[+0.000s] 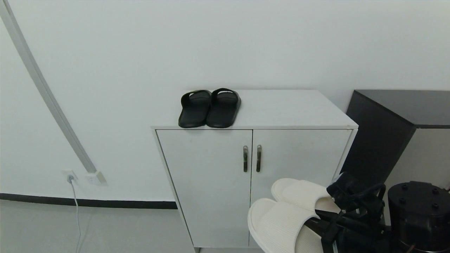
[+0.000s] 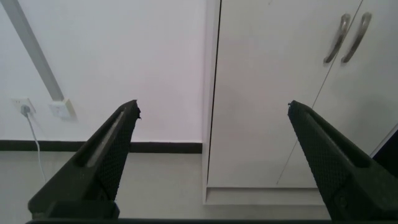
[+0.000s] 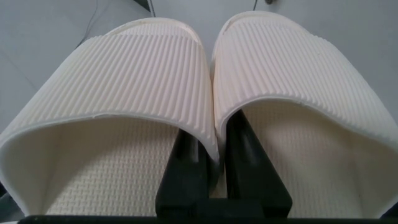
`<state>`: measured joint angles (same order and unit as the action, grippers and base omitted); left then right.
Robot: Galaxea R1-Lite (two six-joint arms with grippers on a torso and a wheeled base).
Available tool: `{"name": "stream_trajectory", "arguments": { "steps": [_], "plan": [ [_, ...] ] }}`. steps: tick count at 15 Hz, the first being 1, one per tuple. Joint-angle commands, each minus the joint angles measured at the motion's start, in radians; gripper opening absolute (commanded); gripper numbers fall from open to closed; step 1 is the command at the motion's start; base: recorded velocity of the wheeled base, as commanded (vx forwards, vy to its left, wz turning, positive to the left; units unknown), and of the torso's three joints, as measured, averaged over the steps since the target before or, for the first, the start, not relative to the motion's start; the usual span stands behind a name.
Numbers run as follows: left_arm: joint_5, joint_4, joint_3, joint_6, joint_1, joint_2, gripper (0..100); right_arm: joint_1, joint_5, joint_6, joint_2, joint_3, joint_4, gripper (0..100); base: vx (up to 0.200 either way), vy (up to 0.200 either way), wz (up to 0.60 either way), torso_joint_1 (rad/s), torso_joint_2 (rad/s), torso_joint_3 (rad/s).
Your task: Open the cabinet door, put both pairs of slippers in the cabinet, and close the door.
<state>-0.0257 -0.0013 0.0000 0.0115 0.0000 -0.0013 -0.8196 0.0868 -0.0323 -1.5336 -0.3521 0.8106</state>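
A pair of black slippers [image 1: 210,108] rests side by side on top of the white cabinet [image 1: 288,109], near its front left corner. Both cabinet doors are shut, with two metal handles [image 1: 251,158] meeting at the middle; the handles [image 2: 348,37] also appear in the left wrist view. My right gripper [image 3: 216,158] is shut on a pair of white slippers [image 3: 205,81], its fingers pinching the two inner walls together. The white slippers [image 1: 288,211] hang in front of the lower right door. My left gripper [image 2: 211,112] is open, low in front of the cabinet's left edge.
A dark cabinet [image 1: 393,126] stands right beside the white one. On the left wall runs a slanted cable duct [image 1: 45,91] down to a socket with a plugged cord [image 1: 72,179]. Bare grey floor [image 1: 88,228] lies left of the cabinet.
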Motion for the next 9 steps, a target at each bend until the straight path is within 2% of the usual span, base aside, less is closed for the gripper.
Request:
{"name": "stream_trajectory", "arguments": {
  "steps": [1, 9],
  "plan": [
    [0.001, 0.0, 0.0, -0.001, 0.0, 0.001, 100, -0.006, 0.001, 0.0, -0.003, 0.001, 0.001, 0, 0.0, 0.0, 0.0, -0.183, 0.5, 0.315],
    [0.001, 0.0, 0.0, -0.008, 0.0, 0.001, 100, -0.007, -0.001, 0.0, 0.0, 0.001, 0.001, 0, 0.0, 0.0, 0.0, -0.149, 0.47, 0.331]
  ]
}}
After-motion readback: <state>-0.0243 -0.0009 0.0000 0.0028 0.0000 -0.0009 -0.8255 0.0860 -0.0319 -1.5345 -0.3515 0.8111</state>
